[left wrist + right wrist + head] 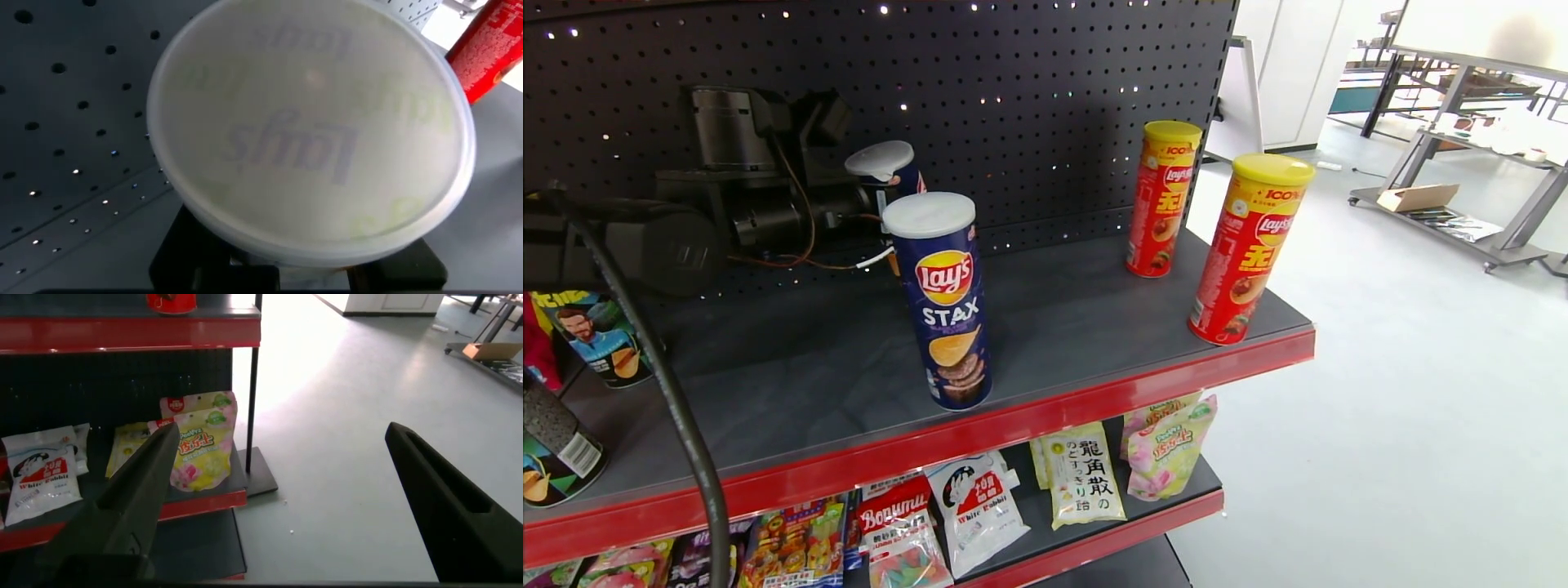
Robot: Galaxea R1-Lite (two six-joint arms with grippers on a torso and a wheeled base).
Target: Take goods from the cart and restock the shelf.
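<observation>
Left gripper [882, 204] sits at the far side of the top shelf [1086, 327], close to the black pegboard [1029, 98], pinching a dark blue chip can [882, 162]. The can's long axis is off vertical, its white lid end tipped toward the left. The lid faces the left wrist camera, where reversed lettering shows faintly through the plastic [310, 131]. Whether its base touches the shelf cannot be told, as another can hides it.

That other can, an upright blue chip can [943, 302], stands just in front, near the shelf's red front edge. It has a white lid, a red-and-yellow roundel logo, white lettering below it and pictured crisps near the base.

To the right stand two upright red cans with yellow lids: one far, by the pegboard [1164, 200], and one near the front right corner [1248, 249]. Both carry the same roundel logo and large yellow characters.

At the left end, two more printed cans [600, 335] [551, 441] are partly visible.

Right gripper [282, 433] hangs low beside the rack over the grey floor, its fingers spread wide with nothing between them.

The lower shelf [1143, 523] holds snack bags: a white one with red print [980, 506], a pale yellow one with black characters [1078, 474] and a green-and-pink one [200, 441].
</observation>
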